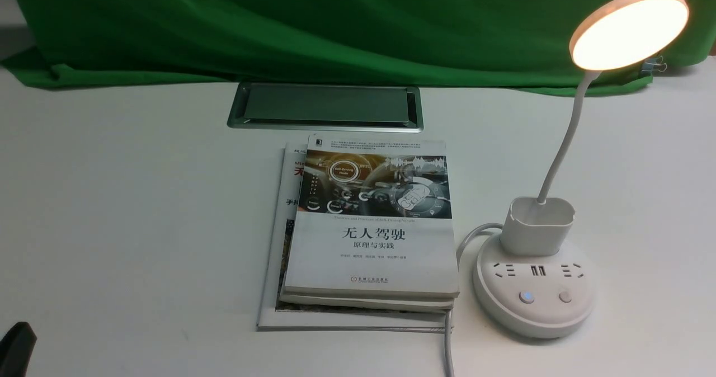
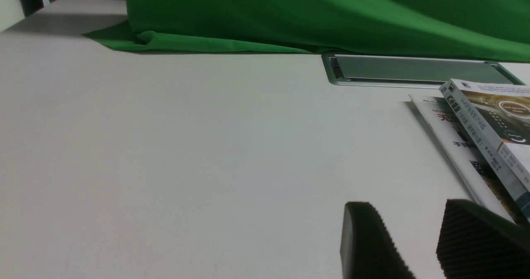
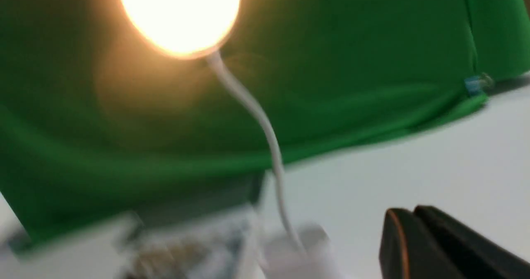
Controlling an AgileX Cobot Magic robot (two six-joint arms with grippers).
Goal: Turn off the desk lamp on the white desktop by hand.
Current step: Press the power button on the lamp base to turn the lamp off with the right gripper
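Observation:
The desk lamp (image 1: 534, 293) stands at the right of the white desktop (image 1: 140, 198), its disc head (image 1: 629, 29) glowing warm. Its round base carries a blue-lit button (image 1: 526, 297) and a plain one (image 1: 565, 296). My left gripper (image 2: 408, 229) hovers open over bare desktop (image 2: 165, 146), far left of the lamp, with nothing between its fingers. Only a black tip of it (image 1: 17, 346) shows in the front view. My right gripper (image 3: 408, 217) is shut and empty. Its blurred wrist view shows the lit head (image 3: 180, 14) and neck (image 3: 265, 130) ahead. The front view does not show it.
A stack of books (image 1: 369, 226) lies in the middle, just left of the lamp base. The lamp's cord (image 1: 447, 338) runs between them toward the front edge. Behind the books sit a grey cable hatch (image 1: 324, 107) and the green cloth (image 1: 335, 24).

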